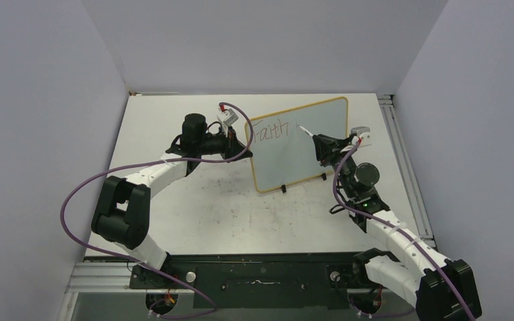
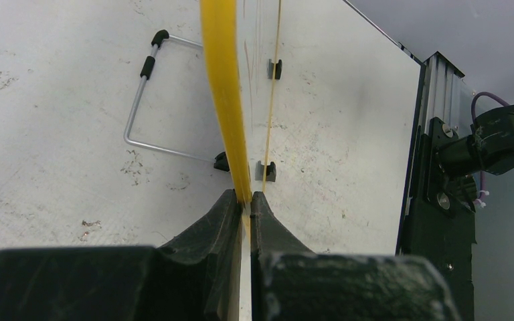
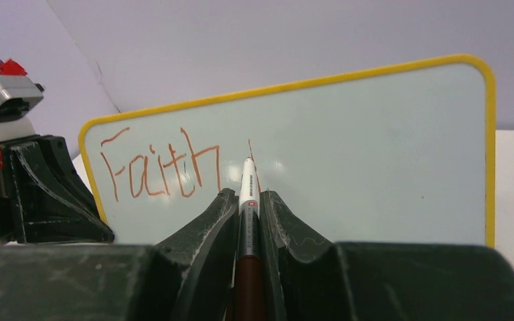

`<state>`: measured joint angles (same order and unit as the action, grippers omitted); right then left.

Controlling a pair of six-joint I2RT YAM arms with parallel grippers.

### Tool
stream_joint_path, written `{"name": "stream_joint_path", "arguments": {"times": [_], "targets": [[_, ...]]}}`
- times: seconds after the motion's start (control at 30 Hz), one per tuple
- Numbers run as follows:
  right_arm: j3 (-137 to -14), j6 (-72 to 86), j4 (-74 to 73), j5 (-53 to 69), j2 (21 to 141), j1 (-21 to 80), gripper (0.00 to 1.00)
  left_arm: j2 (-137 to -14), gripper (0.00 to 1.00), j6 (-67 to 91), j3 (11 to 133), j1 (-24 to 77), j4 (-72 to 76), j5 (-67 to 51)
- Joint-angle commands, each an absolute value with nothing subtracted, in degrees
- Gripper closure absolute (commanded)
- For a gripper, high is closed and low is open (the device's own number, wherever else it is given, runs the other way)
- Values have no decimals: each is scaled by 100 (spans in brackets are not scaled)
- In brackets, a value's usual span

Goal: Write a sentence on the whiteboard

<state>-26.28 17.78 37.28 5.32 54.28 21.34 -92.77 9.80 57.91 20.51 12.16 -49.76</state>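
The whiteboard (image 1: pixel 308 150) stands upright mid-table on two black feet, its yellow frame facing my arms. My left gripper (image 1: pixel 241 144) is shut on its left edge; in the left wrist view the yellow frame (image 2: pixel 226 100) runs up from between the fingers of the left gripper (image 2: pixel 245 200). The sentence (image 3: pixel 164 167) reads "Faith" in red-brown letters, with one short stroke after it. My right gripper (image 3: pixel 246 200) is shut on a marker (image 3: pixel 248 184), white with a brown rear. Its tip is just off the board, right of the word. In the top view the right gripper (image 1: pixel 318 142) is in front of the board's right part.
A wire stand loop (image 2: pixel 144 100) lies on the scuffed white table (image 1: pixel 194 207) behind the board. A metal rail (image 1: pixel 408 174) runs along the table's right side. Purple cables trail from both arms. Grey walls close in on three sides.
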Motion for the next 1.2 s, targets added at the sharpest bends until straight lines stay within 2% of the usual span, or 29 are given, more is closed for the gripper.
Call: {"name": "stream_joint_path", "arguments": {"times": [0.0,0.43,0.83,1.17], "targets": [[-3078,1788,4479,482,5663,2090,95,-9281,100,941,6004,2048,1246,-5104],[-3292,1766,4919,454,6324,2092,95,-9296,100,949,6012,2048,1248,-5111],[-3061,1570,4455,147,5535,2092,95,-9299,100,958,6022,2048,1249,-5115],[-2906,1503,4374,158,5739,2092,95,-9281,100,958,6005,2048,1248,-5113]]}}
